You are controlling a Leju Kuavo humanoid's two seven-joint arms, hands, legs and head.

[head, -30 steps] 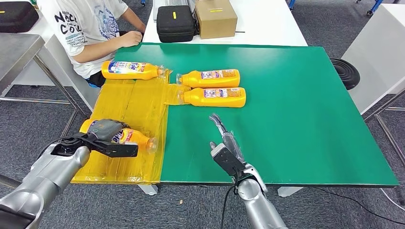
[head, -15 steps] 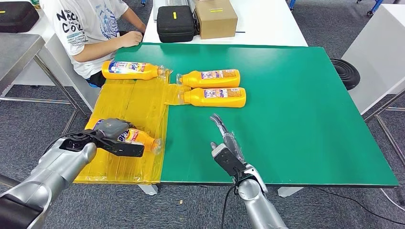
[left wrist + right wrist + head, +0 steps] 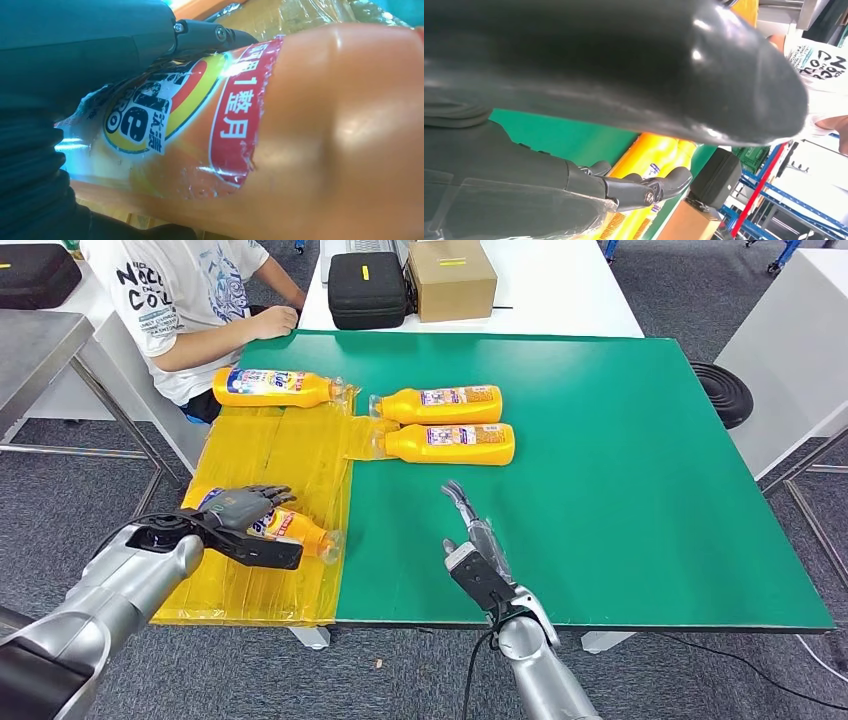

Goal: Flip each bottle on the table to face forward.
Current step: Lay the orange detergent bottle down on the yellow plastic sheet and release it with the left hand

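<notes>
Resting on the near bottle, its red label band reading "1整月", left hand fingers have spread since earlier; right hand open.

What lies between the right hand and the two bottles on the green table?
Bare green table between right hand and two bottles, in the head view.

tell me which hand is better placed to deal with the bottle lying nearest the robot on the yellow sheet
Left. The left hand is already over the nearest bottle on the yellow sheet, fingers spread across its label. The right hand hovers over bare green table, off to the side, holding nothing.
</notes>
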